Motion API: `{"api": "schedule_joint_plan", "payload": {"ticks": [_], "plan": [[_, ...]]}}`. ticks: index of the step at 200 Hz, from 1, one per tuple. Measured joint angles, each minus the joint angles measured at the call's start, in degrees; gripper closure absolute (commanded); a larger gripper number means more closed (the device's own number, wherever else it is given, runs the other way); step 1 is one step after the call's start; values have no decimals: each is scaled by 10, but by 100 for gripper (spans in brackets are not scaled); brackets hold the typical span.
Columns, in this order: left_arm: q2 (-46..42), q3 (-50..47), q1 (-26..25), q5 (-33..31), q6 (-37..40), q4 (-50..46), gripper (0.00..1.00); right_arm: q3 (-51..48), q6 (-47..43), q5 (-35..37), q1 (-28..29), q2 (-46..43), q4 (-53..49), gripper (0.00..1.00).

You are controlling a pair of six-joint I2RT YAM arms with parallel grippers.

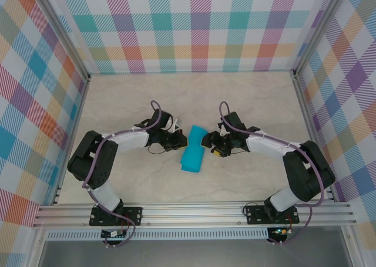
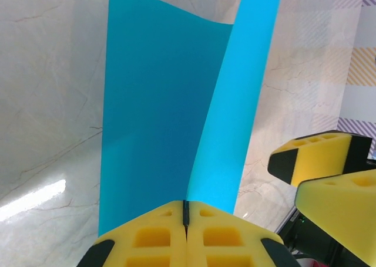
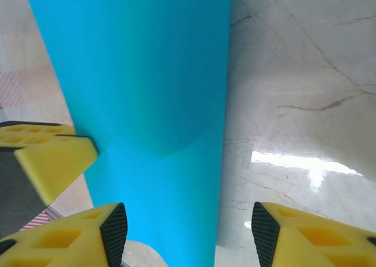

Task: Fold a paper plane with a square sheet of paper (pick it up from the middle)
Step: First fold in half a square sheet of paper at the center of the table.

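Observation:
The square sheet of paper [image 1: 192, 155] is teal-blue and lies bent at the table's middle, between both grippers. My left gripper [image 1: 183, 142] is at the sheet's left side. In the left wrist view its yellow fingertips [image 2: 185, 208] are pressed together on the near edge of the paper [image 2: 153, 114], whose right part curls upward. My right gripper [image 1: 205, 142] is at the sheet's right side. Its jaws [image 3: 188, 235] stand open, with the paper [image 3: 147, 73] reaching between them on the left finger's side and touching neither pad. The paper plane is out of view.
The marble table [image 1: 247, 102] is walled by plaid panels on three sides. An aluminium rail [image 1: 194, 211] carries both arm bases at the near edge. The right gripper's yellow fingers [image 2: 311, 158] sit close beside the left gripper.

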Motion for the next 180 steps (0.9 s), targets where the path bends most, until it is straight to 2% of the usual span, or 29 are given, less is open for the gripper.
{"api": "schedule_joint_plan", "payload": {"ticks": [50, 121, 180], "plan": [[20, 6, 0, 0, 4, -10, 95, -14, 26, -49, -2, 37, 67, 48], [20, 6, 0, 0, 8, -13, 92, -14, 28, -54, -2, 70, 70, 54], [21, 7, 0, 0, 8, -15, 92, -13, 27, -56, -1, 77, 72, 46]]}}
